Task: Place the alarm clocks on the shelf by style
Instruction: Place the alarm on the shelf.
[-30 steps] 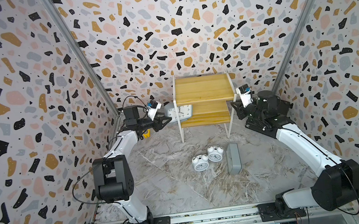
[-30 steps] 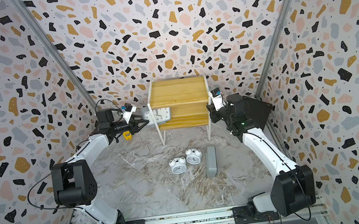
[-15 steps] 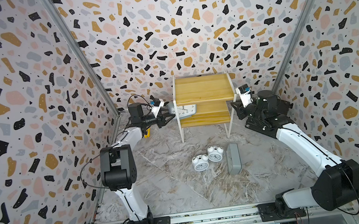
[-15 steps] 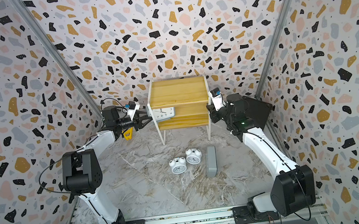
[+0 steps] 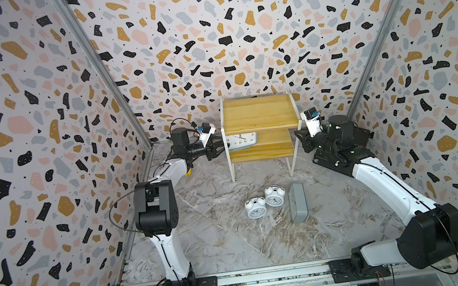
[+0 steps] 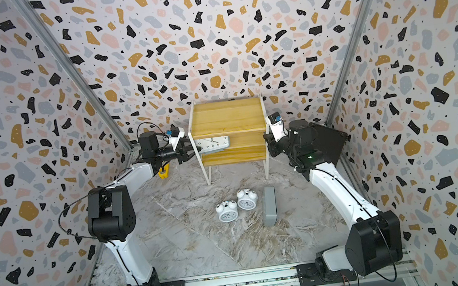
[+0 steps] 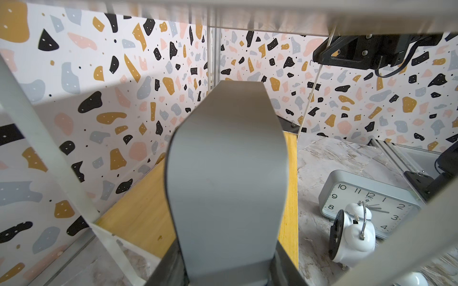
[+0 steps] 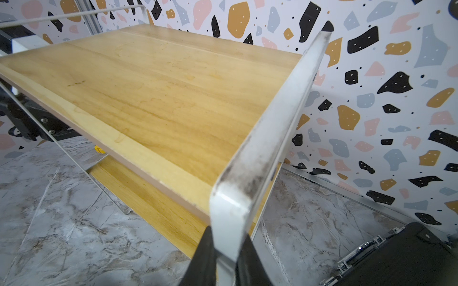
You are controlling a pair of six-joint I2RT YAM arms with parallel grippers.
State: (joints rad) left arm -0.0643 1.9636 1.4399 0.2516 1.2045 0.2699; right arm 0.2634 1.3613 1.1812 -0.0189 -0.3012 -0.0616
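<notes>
The shelf [image 5: 258, 113] [image 6: 226, 117] stands at the back wall. My left gripper [image 5: 218, 149] [image 6: 190, 151] [image 7: 228, 270] is shut on a grey rectangular alarm clock [image 5: 241, 140] [image 6: 213, 144] [image 7: 228, 173], held dial-forward between the two boards and over the lower board [image 7: 138, 218]. My right gripper [image 5: 300, 138] [image 6: 268, 143] [image 8: 228, 260] is shut on the shelf's white side frame [image 8: 272, 123]. On the floor in front lie two white twin-bell clocks [image 5: 256, 208] [image 5: 274, 196] and another grey clock [image 5: 298, 206] standing on its edge.
A black box [image 6: 326, 143] [image 8: 396, 260] sits behind the right arm against the side wall. A small yellow part [image 6: 163, 172] lies under the left arm. Patterned walls close in on three sides, and a metal rail [image 5: 268, 275] runs along the front.
My left arm has carried the grey clock rightward, from outside the shelf's left frame to in between its boards. The right arm has not moved.
</notes>
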